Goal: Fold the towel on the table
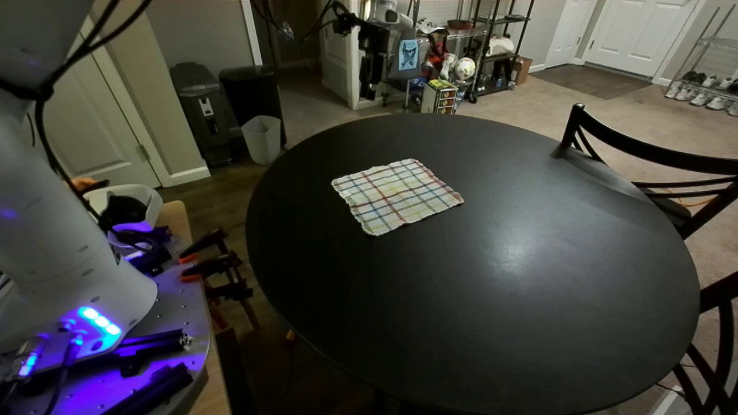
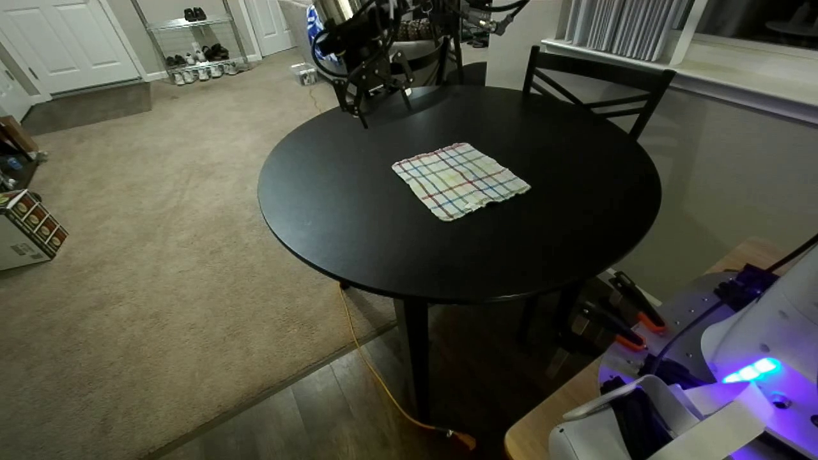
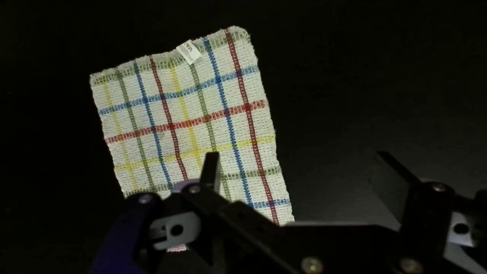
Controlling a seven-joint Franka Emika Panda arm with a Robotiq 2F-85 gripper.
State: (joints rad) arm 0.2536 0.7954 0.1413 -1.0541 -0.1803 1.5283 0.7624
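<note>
1. Towel [image 1: 398,196], one: square, white, gridded with red, blue, green and yellow lines. Lies flat and unfolded on the desk [image 1: 461,323], well inside the rim; edges slightly wavy.
2. White label [image 3: 189,52], one: at an edge of the towel; lettering too small to read.
3. Jaws, one pair: black, spread wide apart, holding nothing. Raised above the desk, apart from the towel. In the wrist view one side overlaps the towel, the other stands against the desk beside it.
4. Desk: round, black, slightly glossy top; dark leg [image 2: 415,358].
5. Chair [image 1: 651,148]: dark, curved back, just beside the rim. Another chair [image 1: 720,340], partly in view.
6. Arm base [image 1: 69,253]: white, blue lights [image 1: 99,321] lit, standing on a metal plate [image 1: 193,311] near the desk.
7. Clamps [image 1: 210,265]: black with orange tips, at the plate's edge.
8. Orange cord [image 2: 378,380]: on the floor [image 2: 319,390], beside the leg.
9. Waste bin [image 1: 262,140]: pale, beside a tall black bin [image 1: 251,86].
10. Shoe rack [image 2: 192,24]: metal, well apart from the desk.
</note>
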